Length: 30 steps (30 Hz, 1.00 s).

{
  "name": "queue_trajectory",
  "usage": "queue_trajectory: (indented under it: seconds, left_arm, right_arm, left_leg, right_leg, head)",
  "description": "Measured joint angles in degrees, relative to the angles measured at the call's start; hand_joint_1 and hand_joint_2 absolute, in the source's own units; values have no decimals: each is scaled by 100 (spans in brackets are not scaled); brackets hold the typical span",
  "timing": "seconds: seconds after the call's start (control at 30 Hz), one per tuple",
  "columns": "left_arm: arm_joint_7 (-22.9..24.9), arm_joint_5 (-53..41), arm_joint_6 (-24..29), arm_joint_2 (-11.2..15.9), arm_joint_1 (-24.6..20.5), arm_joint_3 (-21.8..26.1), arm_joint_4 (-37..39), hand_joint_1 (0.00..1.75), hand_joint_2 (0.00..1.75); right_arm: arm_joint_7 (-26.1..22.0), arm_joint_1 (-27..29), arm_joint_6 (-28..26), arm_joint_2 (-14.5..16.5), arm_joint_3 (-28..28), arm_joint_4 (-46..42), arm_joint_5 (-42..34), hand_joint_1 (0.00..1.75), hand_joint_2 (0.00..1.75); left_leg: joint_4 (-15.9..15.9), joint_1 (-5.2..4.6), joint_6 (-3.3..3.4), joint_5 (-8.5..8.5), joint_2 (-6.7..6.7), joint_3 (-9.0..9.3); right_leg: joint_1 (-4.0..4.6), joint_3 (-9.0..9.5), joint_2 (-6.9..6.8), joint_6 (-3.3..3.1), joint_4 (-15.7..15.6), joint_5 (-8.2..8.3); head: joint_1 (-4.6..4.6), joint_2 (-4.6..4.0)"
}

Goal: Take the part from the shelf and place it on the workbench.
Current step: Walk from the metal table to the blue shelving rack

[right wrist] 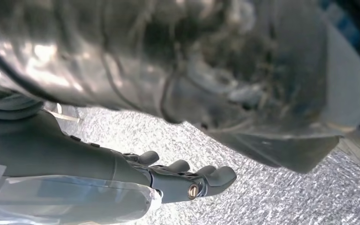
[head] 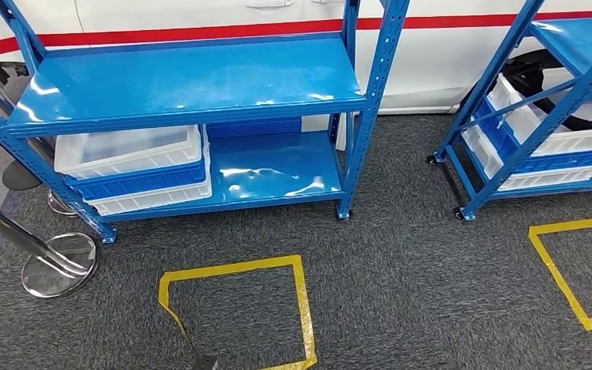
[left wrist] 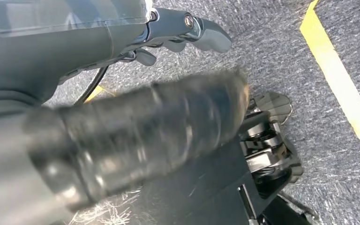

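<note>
Left of the blue metal shelf rack (head: pixel 193 116) stands a chrome stanchion base (head: pixel 60 264); white and blue plastic crates (head: pixel 135 166) sit on its lower shelf. No part is identifiable, so reaching blindly risks grabbing a crate. The left robot hand (left wrist: pixel 187 35) hangs over carpet, fingers loosely extended, holding nothing. The right robot hand (right wrist: pixel 187 180) likewise hangs released.

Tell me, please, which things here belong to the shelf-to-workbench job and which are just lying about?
Job: blue shelf; stacked crates on its lower level; left hand; right hand.
Lying about: yellow floor tape; chrome post base; white car.
</note>
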Motion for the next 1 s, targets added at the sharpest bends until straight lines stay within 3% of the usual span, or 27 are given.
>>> queue_trajectory:
  seconds: [0.07,0.13,0.23,0.3,0.4,0.43,0.47,0.5,0.57,0.63,0.77,1.0]
  left_arm:
    - [4,2,11,0,-2,-7,0,0,175]
    - [4,8,25,1,-6,-19,0,0,175]
    - [8,19,44,2,-7,-33,0,0,175]
    - [9,20,50,2,-5,-38,0,0,175]
    - [9,43,67,2,-3,-46,0,0,175]
    - [8,61,74,2,3,-48,0,0,175]
    - [8,78,81,3,10,-49,0,0,175]
    - [8,91,86,3,16,-50,0,0,175]
    - [3,103,95,6,17,-50,0,0,175]
    - [-5,111,101,8,1,-50,0,0,175]
    - [48,202,103,7,20,-50,1,0,175]
    - [183,300,170,17,91,-50,2,0,175]
  right_arm:
    - [0,0,-13,-2,2,1,-4,0,0]
    - [0,-10,-21,-2,3,1,-12,0,0]
    - [0,-16,-22,-2,5,1,-16,0,0]
    - [0,-7,-23,-3,5,2,-22,0,0]
    - [32,-5,-55,-6,5,5,-97,0,131]
    - [57,-5,-74,-6,5,5,-133,0,175]
    - [83,-4,-92,-6,5,5,-168,0,175]
    - [101,-3,-101,-6,5,6,-193,0,175]
    - [111,-3,-105,-5,5,7,-216,0,175]
    - [120,-11,-113,-5,5,6,-226,0,175]
    - [260,-25,-252,-19,1,10,-284,0,175]
    - [486,-83,-369,-53,-28,10,-360,0,175]
  left_leg:
    - [40,2,-27,-33,-31,5]
    - [105,-18,-75,-67,-48,-24]
    - [128,-26,-151,-76,-57,-54]
    - [273,-20,-217,-193,-51,-108]
    - [1198,23,-317,-660,-39,-536]
    - [1489,33,-329,-743,-39,-682]
    - [1605,37,-327,-723,-39,-750]
    - [1507,36,-310,-601,-39,-716]
    - [816,23,-236,-224,-34,-406]
    - [218,-8,-168,-38,-27,-124]
    - [66,-14,-231,-28,-38,-60]
    - [67,-22,-173,-30,-39,-53]
  right_leg:
    - [-6,328,15,-21,-691,368]
    - [-1,542,42,-64,-1186,519]
    - [8,550,47,-145,-1264,516]
    - [-17,576,35,-200,-1288,531]
    - [-33,586,22,-238,-1299,539]
    - [-31,586,19,-240,-1298,538]
    - [-30,588,17,-241,-1297,535]
    - [-27,595,16,-242,-1296,533]
    - [-18,614,19,-238,-1297,526]
    - [-2,613,20,-211,-1293,515]
    - [28,604,11,-223,-1296,501]
    - [22,648,12,-165,-1372,535]
  head:
    - [1,0]
    - [-2,0]
    - [-12,0]
    - [-24,0]
    - [-63,0]
    - [-64,0]
    - [-65,0]
    - [-66,0]
    - [-63,0]
    - [-61,0]
    - [-41,0]
    - [-38,0]
